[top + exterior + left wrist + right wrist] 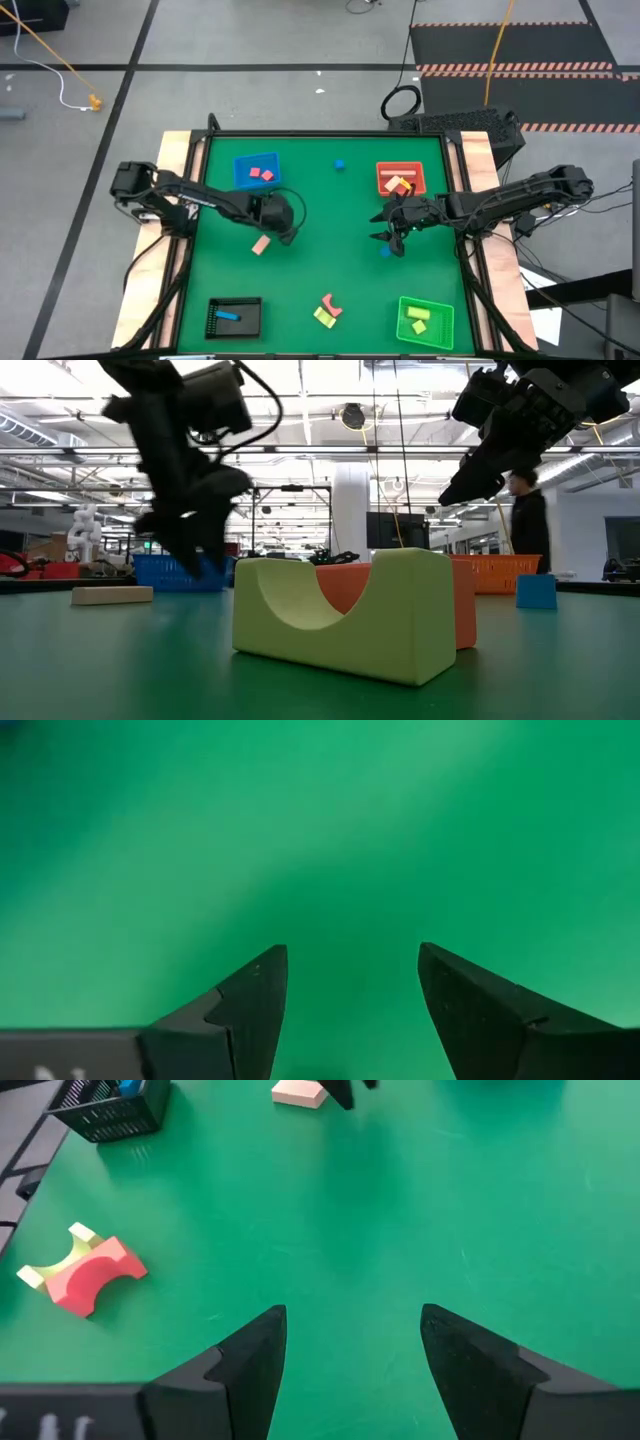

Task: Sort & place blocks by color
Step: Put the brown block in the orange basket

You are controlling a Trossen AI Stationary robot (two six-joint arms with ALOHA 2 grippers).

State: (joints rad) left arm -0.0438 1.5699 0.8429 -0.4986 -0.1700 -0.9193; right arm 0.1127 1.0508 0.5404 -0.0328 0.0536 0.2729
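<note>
High view: left gripper point(289, 236) over green table point(330, 270), jaws apart, empty; tan block point(261, 244) just beside it. Right gripper point(388, 240) beside red tray point(384, 170), blue cube point(386, 251) just below its tips.
Low view: yellow arch point(345, 615) nearest camera, pink arch point(345, 585) touching behind.
Left wrist view: fingers point(255, 1005) spread, only bare mat between.
Right wrist view: fingers point(255, 1365) spread, empty; pink and yellow arches far ahead to one side.
</note>
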